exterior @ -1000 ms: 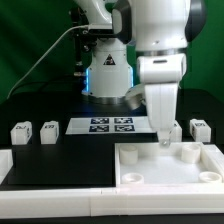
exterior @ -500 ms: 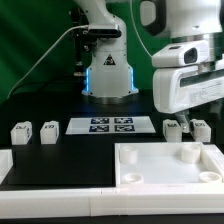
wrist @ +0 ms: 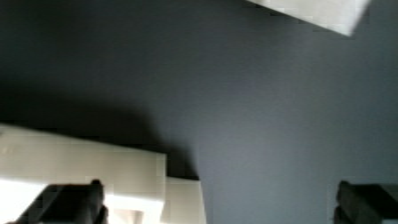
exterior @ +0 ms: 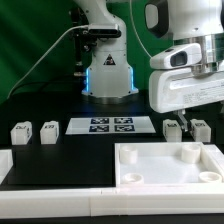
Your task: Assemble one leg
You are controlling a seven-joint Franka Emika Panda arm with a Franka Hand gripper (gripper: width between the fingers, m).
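Four small white legs with tags stand on the black table in the exterior view: two at its left (exterior: pixel 20 132) (exterior: pixel 48 130) and two at its right (exterior: pixel 172 128) (exterior: pixel 201 128). My gripper (exterior: pixel 186 121) hangs low at the right, one dark fingertip between the two right legs and the other to the right of them. In the wrist view the gripper (wrist: pixel 221 205) is open, with the two black fingers (wrist: pixel 71 205) far apart and only dark table and a white edge (wrist: pixel 80 160) between them. It holds nothing.
The large white tray-like panel (exterior: pixel 150 176) with corner holes lies in front, right of middle. The marker board (exterior: pixel 112 125) lies at the middle back. The robot base (exterior: pixel 108 75) stands behind it. A white raised edge (exterior: pixel 40 170) runs along the front left.
The gripper has moved from over the panel's back edge to the exterior view's right, and now sits over the two right legs. The legs and the panel have not moved.
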